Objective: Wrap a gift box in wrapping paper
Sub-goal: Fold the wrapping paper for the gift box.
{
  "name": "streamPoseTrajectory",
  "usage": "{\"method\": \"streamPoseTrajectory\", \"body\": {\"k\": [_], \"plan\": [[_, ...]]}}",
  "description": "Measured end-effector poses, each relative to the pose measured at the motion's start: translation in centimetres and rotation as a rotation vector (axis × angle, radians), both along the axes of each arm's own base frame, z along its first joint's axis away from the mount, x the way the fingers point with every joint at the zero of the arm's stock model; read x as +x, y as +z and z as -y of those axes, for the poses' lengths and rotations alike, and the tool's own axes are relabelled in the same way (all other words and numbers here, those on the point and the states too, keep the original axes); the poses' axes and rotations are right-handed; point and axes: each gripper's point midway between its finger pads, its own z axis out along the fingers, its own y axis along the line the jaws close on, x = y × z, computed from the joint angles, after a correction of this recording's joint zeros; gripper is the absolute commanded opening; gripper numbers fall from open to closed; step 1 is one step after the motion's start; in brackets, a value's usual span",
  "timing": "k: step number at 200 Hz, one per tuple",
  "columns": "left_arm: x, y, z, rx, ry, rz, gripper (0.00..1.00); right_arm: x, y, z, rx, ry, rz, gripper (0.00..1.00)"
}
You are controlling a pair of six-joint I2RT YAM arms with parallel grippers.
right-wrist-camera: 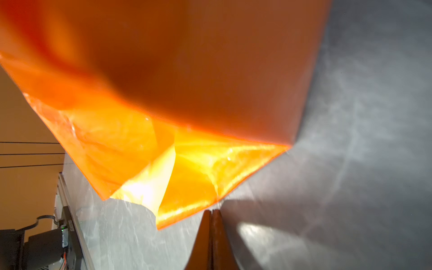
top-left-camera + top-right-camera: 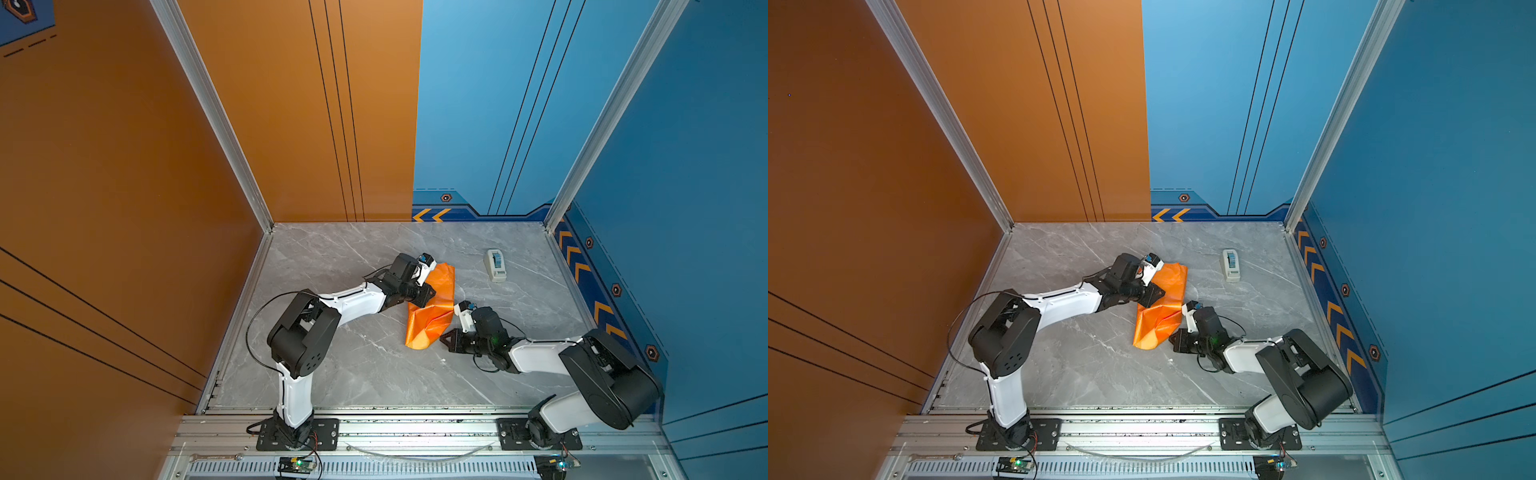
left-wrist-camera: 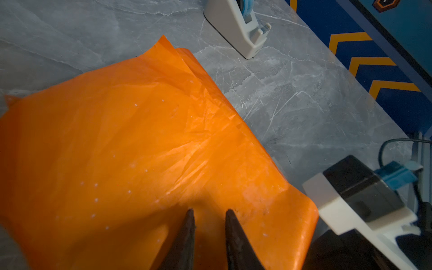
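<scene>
Grey marbled bench [image 2: 353,353] inside an enclosure of orange and blue wall panels [image 2: 291,124], with an aluminium rail [image 2: 415,428] along the near edge.

Mid-bench, wrapping paper [image 2: 432,309]: orange face outward, creased, folded over into a long bundle, resting on the bench between the two arms. Same bundle noted in both top views.

Directly above that bundle, left end effector [image 3: 208,211], tips pointing down at the orange surface. Jaws parted by a modest gap, paper visible through the gap, nothing seen clamped between them. Contact between tips and paper not determinable.

Low over the bench, right end effector [image 1: 212,211]: fully closed, fingers pressed together, nothing between them. Near corner of the bundle just beside and ahead of its tips; touching or apart not determinable. Loose folds of paper [image 1: 210,70] directly ahead, brighter yellow-orange at the lit inner layers.

Beyond the right end effector and off to the far side of the left one, white tape dispenser [image 2: 495,265] with blue roll, upright on the bench, well apart from the paper.
</scene>
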Motion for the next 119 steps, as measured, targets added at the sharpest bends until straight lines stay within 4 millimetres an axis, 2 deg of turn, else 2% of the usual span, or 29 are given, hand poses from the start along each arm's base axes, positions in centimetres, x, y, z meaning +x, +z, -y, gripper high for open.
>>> {"method": "streamPoseTrajectory", "body": {"k": [26,61,119], "plan": [[0.0,0.0,0.0,0.0,0.0,0.0,0.26,-0.2,1.5,0.5,0.0,-0.004,0.016,0.0],[0.0,0.0,0.0,0.0,0.0,0.0,0.26,1.5,3.6,0.4,0.018,-0.022,0.06,0.0],[0.0,0.0,0.0,0.0,0.0,0.0,0.26,1.9,1.8,-1.7,-0.006,0.026,0.014,0.0]]}}
